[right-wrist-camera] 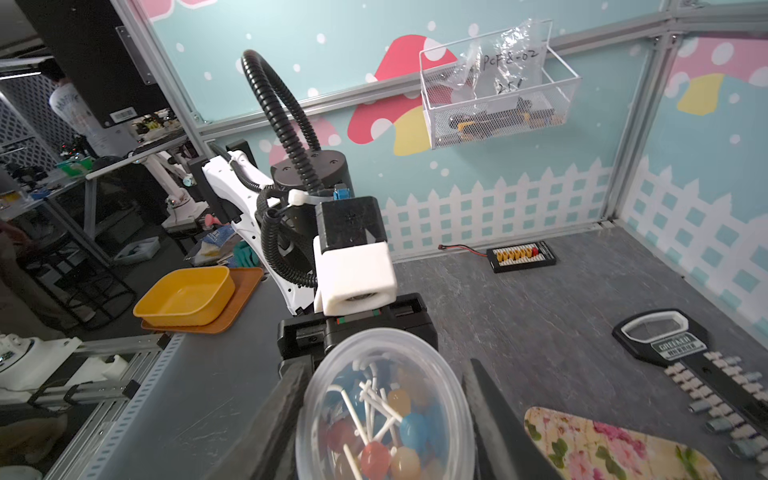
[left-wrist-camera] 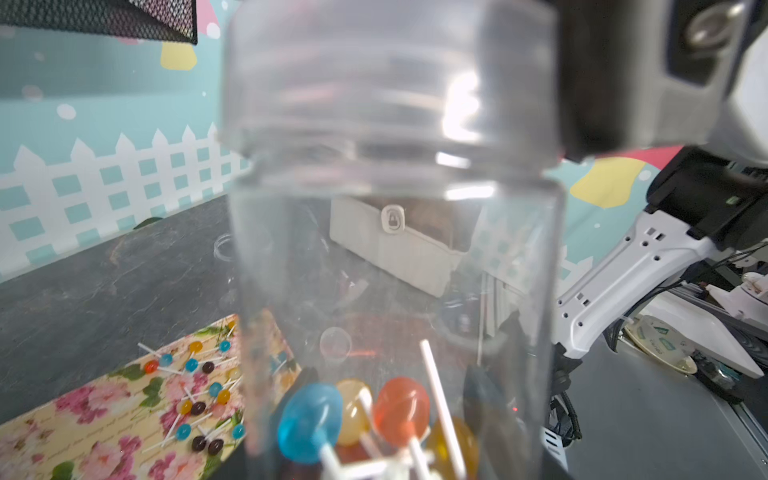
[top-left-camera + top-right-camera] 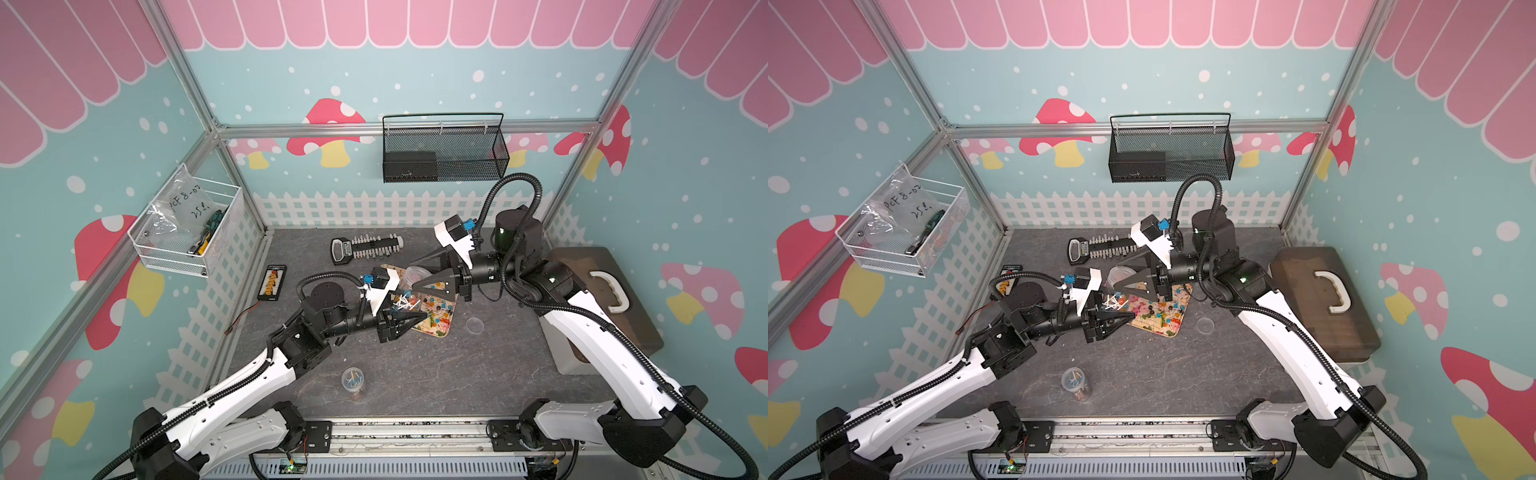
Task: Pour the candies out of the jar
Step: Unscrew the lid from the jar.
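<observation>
My left gripper (image 3: 409, 311) clamps jar (image 1: 386, 415) base | axis near upright, mouth up | right gripper (image 3: 415, 276) straddles neck from right, contact unclear

Robotics lab test cell. Grey tabletop (image 3: 436, 374) is boxed in by an aluminium extrusion frame (image 3: 407, 126) carrying printed mushroom-and-fence backdrop panels (image 3: 332, 137). The left arm (image 3: 232, 386) and right arm (image 3: 602, 345) mount on a slotted rail (image 3: 407, 432). Right wrist view: cluttered workbenches (image 1: 124, 162) outside the cell, with a person (image 1: 68, 99) standing there.
</observation>
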Motion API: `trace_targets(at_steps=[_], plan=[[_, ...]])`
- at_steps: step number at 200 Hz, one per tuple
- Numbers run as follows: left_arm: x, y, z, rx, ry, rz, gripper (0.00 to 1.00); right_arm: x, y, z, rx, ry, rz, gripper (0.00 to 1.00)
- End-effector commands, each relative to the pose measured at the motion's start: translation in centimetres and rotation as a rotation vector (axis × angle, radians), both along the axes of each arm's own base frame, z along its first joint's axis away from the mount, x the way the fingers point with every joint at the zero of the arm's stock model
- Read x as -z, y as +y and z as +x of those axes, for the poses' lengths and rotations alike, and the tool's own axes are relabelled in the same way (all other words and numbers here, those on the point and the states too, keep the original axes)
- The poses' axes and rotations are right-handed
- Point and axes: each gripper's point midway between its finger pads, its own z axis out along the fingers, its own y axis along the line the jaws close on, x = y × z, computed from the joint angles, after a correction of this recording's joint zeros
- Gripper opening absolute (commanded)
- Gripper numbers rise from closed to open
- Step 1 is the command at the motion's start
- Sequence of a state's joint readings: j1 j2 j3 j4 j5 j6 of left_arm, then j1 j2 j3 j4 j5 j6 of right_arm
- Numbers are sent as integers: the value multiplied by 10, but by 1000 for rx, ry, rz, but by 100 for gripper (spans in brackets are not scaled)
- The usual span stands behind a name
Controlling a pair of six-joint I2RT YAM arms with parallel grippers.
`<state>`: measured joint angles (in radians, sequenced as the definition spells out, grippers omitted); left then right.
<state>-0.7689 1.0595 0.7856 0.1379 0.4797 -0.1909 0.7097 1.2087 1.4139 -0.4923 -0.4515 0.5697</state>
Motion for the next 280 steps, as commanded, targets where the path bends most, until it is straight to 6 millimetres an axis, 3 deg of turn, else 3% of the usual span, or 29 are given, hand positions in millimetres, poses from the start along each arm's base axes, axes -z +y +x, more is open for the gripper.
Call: trace_targets(at_steps=[1, 25, 52, 69, 81, 100, 127, 176, 212, 241, 264, 280], plan=[[-10, -1, 0, 5, -36, -6, 47, -2, 10, -2, -42, -4, 32, 46], [-10, 0, -2, 9, -37, -6, 47, -6, 12, -2, -58, -31, 30, 34], [-15, 1, -6, 23, -40, -17, 47, -18, 10, -1, -98, -123, 15, 31], [-21, 2, -12, 45, -39, -27, 47, -36, 6, -1, -166, -241, 23, 29], [-25, 2, -16, 63, -34, -34, 47, -53, 6, -15, -301, -384, 56, 30], [-30, 1, -20, 89, -32, -35, 47, -69, 4, -65, -616, -628, 158, 37], [-33, 1, -23, 101, -35, -38, 48, -72, 8, -62, -662, -634, 185, 36], [-32, 2, -21, 87, -39, -42, 48, -61, 11, -53, -635, -597, 162, 37], [-31, 0, -18, 79, -44, -44, 48, -63, 6, -46, -544, -580, 126, 75], [-29, 0, -15, 70, -42, -40, 48, -77, 1, -41, -451, -527, 130, 82], [-27, 1, -14, 61, -44, -28, 48, -79, -3, -18, -281, -373, 131, 82], [-24, 2, -11, 44, -45, -20, 48, -69, -7, -3, -166, -242, 117, 82]])
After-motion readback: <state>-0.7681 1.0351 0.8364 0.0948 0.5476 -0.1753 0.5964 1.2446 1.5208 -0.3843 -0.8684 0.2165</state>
